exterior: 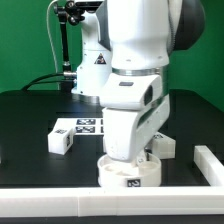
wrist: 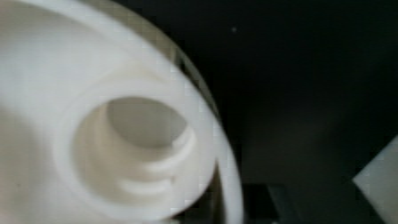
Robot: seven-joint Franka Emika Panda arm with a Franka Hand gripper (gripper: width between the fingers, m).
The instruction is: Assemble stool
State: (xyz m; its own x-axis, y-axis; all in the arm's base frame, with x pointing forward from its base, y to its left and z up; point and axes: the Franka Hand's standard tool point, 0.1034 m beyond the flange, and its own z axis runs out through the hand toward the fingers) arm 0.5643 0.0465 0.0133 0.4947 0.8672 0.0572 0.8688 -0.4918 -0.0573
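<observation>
Seat disc [exterior: 126, 178] beneath arm [exterior: 138, 95]; leg [exterior: 61, 141] aside

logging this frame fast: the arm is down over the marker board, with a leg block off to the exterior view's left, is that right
Not quite. The arm is down over the round seat disc, not the marker board, which lies farther back; the exterior view shows this. The leg block does lie off to the exterior view's left.

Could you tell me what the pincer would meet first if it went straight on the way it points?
Most likely the table top: the pincer points down and already grips the seat disc's rim, and the disc with its recess fills only the left half of the wrist view.
</observation>
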